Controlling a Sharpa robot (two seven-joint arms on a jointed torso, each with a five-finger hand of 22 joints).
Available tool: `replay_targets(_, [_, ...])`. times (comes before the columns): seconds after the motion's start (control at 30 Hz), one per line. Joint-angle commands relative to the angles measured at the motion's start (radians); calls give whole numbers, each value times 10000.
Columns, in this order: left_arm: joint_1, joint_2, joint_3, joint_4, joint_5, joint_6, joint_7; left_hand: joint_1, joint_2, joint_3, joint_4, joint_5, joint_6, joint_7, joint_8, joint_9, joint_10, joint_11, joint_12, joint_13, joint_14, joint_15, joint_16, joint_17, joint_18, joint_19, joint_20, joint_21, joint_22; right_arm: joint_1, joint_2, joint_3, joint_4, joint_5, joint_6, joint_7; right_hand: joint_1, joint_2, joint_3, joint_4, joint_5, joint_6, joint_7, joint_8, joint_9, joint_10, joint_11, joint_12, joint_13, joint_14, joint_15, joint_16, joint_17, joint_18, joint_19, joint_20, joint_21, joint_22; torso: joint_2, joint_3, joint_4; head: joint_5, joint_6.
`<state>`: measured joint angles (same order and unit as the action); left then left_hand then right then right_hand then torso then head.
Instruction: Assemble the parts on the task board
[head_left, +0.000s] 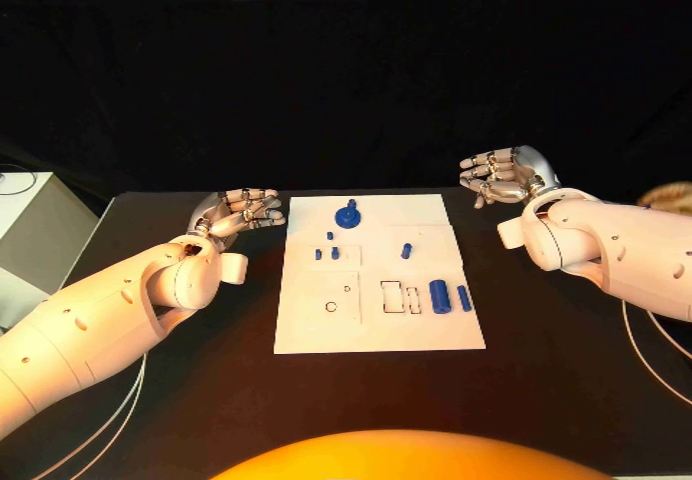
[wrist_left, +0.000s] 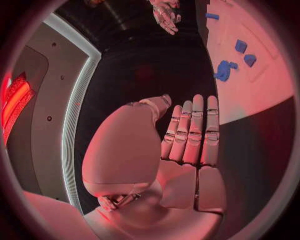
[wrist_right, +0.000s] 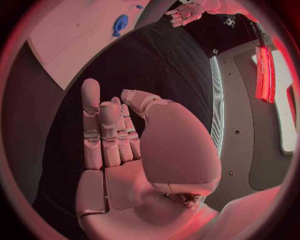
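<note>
Your left hand (wrist_left: 187, 150) sits over the black table (wrist_left: 144, 75), palm facing the camera, fingers (wrist_left: 197, 125) straight and side by side, thumb apart from them, nothing in it; the white task board (wrist_left: 250, 85) lies just beyond the fingertips; on it you have a round blue part with a stub (wrist_left: 223, 70) near the board's edge, two smaller blue parts (wrist_left: 245, 52) beside it, another small blue part (wrist_left: 212, 16) further along; your right hand (wrist_left: 165, 15) is across the table, fingers loosely curled, holding nothing.

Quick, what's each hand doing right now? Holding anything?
Left hand: open, holding nothing.
Right hand: open, holding nothing.
</note>
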<state>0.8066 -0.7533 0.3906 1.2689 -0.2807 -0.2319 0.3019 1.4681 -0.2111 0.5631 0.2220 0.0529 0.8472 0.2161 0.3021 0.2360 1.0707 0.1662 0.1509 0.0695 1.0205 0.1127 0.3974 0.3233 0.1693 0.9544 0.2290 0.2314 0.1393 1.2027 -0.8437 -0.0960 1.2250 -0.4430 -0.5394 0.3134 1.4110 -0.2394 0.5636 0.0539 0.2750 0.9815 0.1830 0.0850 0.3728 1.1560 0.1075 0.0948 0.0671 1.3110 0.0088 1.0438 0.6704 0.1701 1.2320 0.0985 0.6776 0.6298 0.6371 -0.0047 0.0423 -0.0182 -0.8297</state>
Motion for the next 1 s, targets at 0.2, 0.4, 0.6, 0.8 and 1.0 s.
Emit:
replay_targets(0.2, [13,20,7,30,-56,-1,161,80,-15,15,-16,10,51,176,20,9,37,-2,52,9,26,-15,59,10,138,59,-8,66,-11,-5,23,2,-19,-64,155,150,60,3,48,8,19,71,20,36,-17,52,4,45,-4,-72,5,-65,-9,138,-66,19,-35,-15,-8,-9,13,4,-27])
replay_targets(0.4, [13,14,7,41,-57,1,163,92,-16,24,-29,10,47,173,53,9,43,-7,71,7,21,-20,86,28,137,76,-16,68,-11,-6,38,1,-30,-78,161,155,60,3,48,8,19,71,20,36,-17,52,4,45,-4,-72,5,-65,-9,138,-66,19,-35,-15,-5,-12,10,5,-36])
replay_targets(0.6, [13,14,7,48,-57,3,162,92,-16,24,-29,10,47,173,53,9,43,-7,71,7,21,-20,86,28,137,76,-16,68,-11,-7,39,0,-33,-83,170,160,60,3,48,8,19,71,20,36,-17,52,4,45,-4,-72,5,-65,-9,138,-66,19,-35,-15,-8,-11,9,10,-29])
replay_targets(0.8, [13,13,8,49,-58,3,163,92,-16,24,-29,10,47,173,53,9,43,-7,71,7,21,-20,86,28,137,76,-16,68,-11,-8,46,0,-43,-84,179,165,60,3,48,8,19,71,20,36,-17,52,4,45,-4,-72,5,-65,-9,138,-66,19,-35,-15,-12,-6,11,2,-30])
replay_targets(1.0, [13,13,8,54,-59,6,164,92,-16,24,-29,10,47,173,53,9,43,-7,71,7,21,-20,86,28,137,76,-16,68,-11,-22,69,-3,-69,-84,197,167,69,17,51,-12,19,92,14,45,-25,66,-2,49,-7,-89,-3,-116,-60,138,-74,10,-55,-24,-14,-2,10,26,-32])
